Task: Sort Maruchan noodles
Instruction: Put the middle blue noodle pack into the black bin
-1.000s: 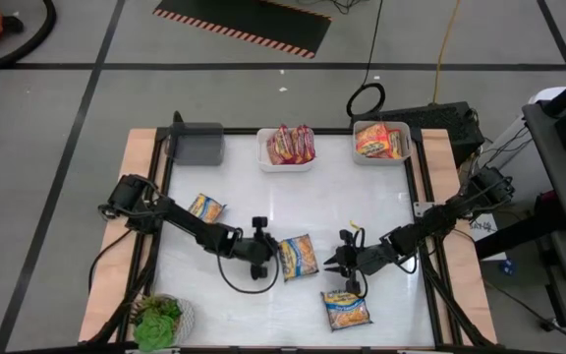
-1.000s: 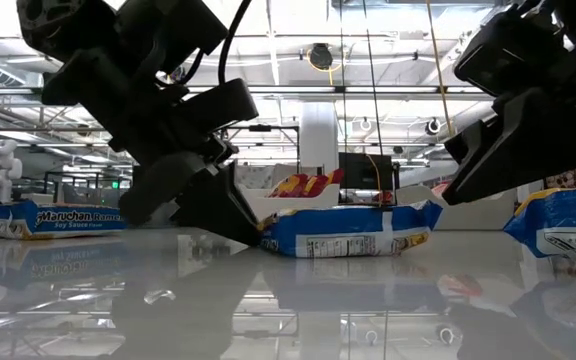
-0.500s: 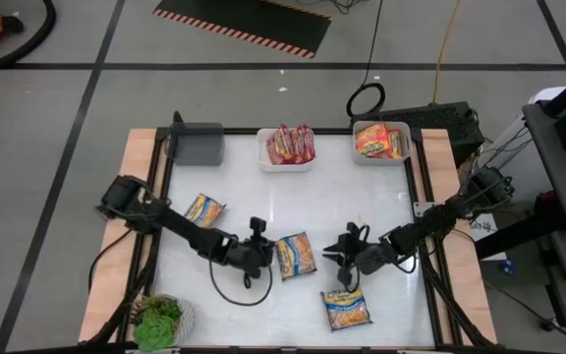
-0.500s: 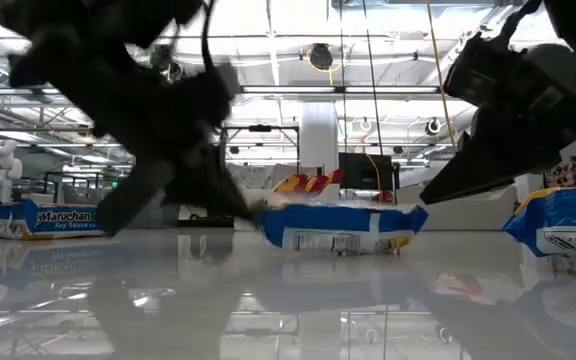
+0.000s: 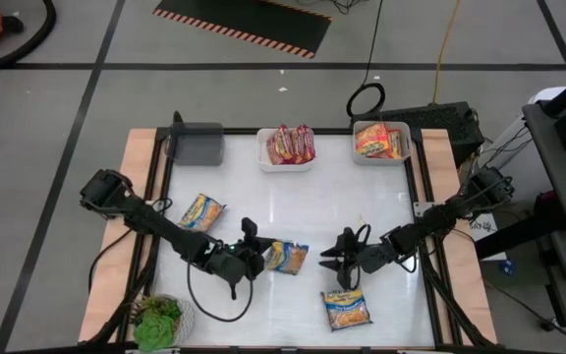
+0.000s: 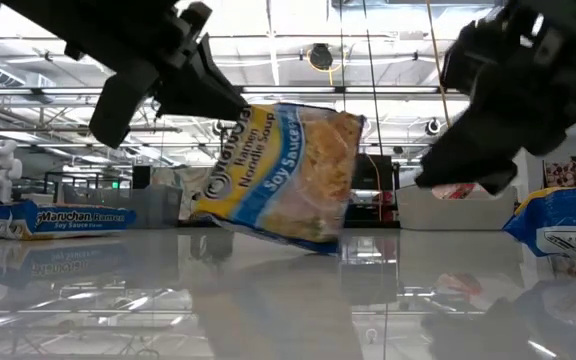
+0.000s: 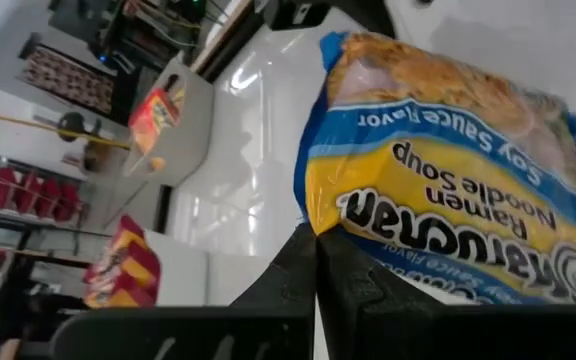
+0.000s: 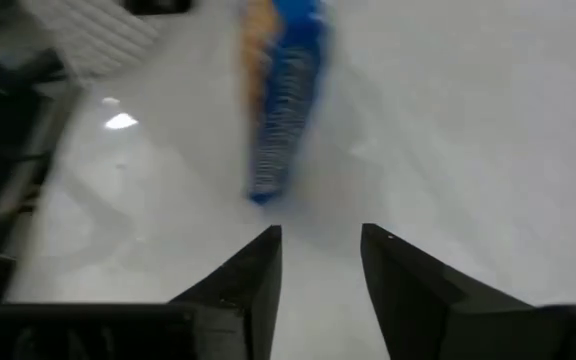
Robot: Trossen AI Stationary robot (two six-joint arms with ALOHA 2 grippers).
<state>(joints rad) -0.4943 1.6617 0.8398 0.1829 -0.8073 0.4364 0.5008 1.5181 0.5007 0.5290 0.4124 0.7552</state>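
Left gripper [image 5: 255, 258] clamps one edge of a blue-and-yellow soy sauce ramen packet [image 5: 286, 257], tilted off mid-tabletop. Right gripper [image 5: 340, 260] empty, parted. Edge pinch may slip; crinkly plastic.

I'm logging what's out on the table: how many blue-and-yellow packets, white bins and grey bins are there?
Blue-and-yellow packets: 3 (held packet, left-side packet, front packet)
White bins: 2 (red-packet bin, orange-packet bin)
Grey bin: 1
Total: 6
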